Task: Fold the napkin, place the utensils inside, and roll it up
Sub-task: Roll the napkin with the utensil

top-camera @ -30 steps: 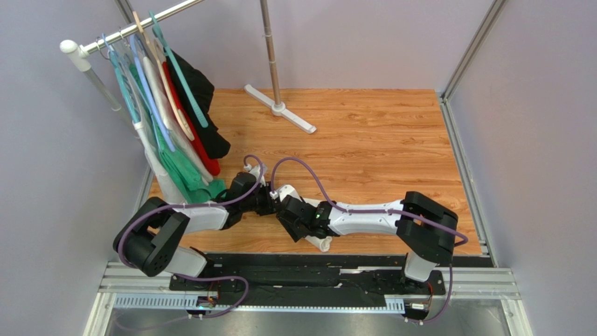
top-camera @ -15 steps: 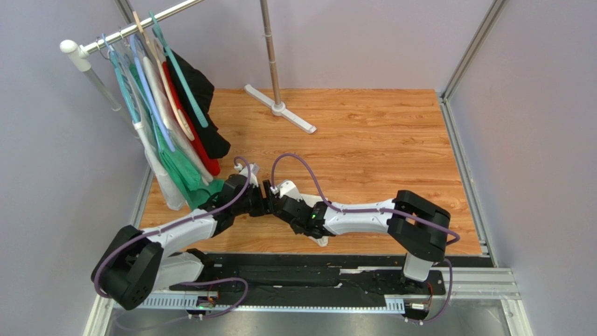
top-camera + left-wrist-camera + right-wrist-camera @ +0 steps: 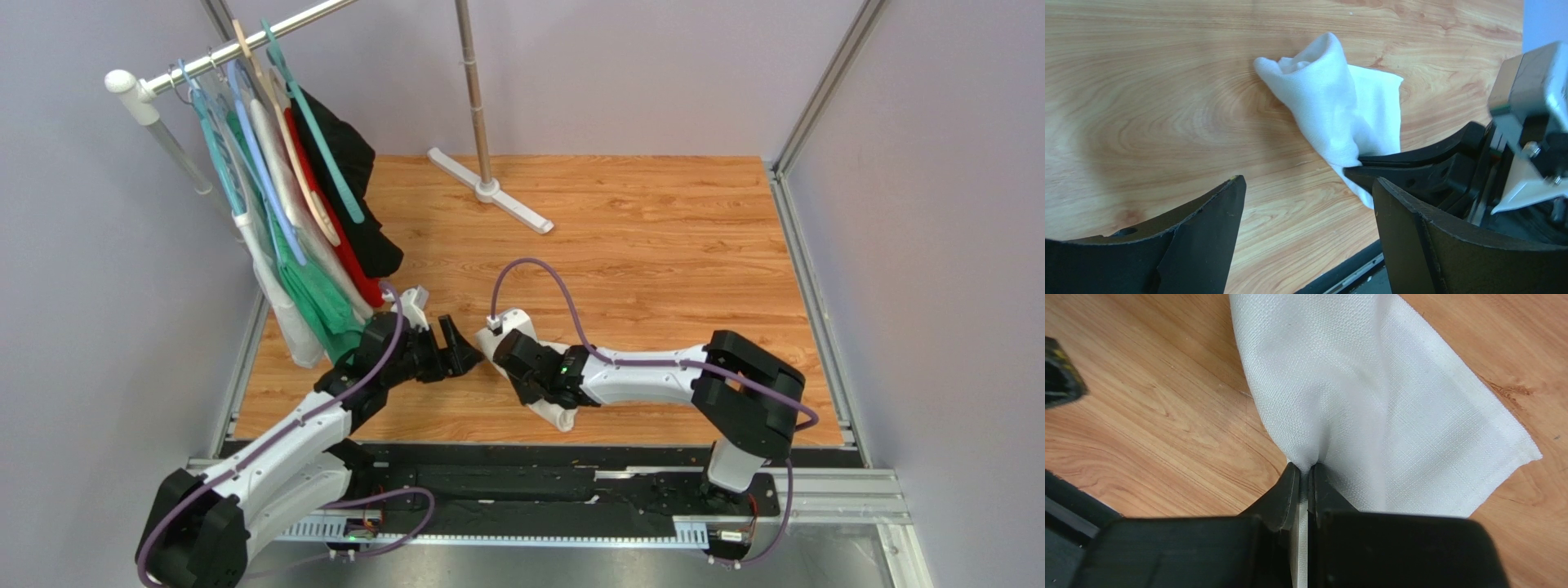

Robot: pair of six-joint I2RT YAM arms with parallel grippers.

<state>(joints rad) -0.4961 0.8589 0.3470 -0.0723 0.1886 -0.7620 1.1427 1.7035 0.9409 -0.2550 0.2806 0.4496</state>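
Napkin (image 3: 1339,380): white woven cloth with a fine grid texture and a hemmed edge, bunched into a soft tapering fold. It lies on the table, lower centre of the overhead view. Right gripper (image 3: 1304,473): black fingers pressed together, pinching a gathered pleat of the napkin. Left gripper (image 3: 1308,184): curved black fingers spread wide, holding nothing, near the cloth. Table (image 3: 1137,92): smooth, light wood-grain surface.

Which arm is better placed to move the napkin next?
Right, probably: the right gripper is shut on a pinch of the napkin, while the left gripper stands open beside it, holding nothing.
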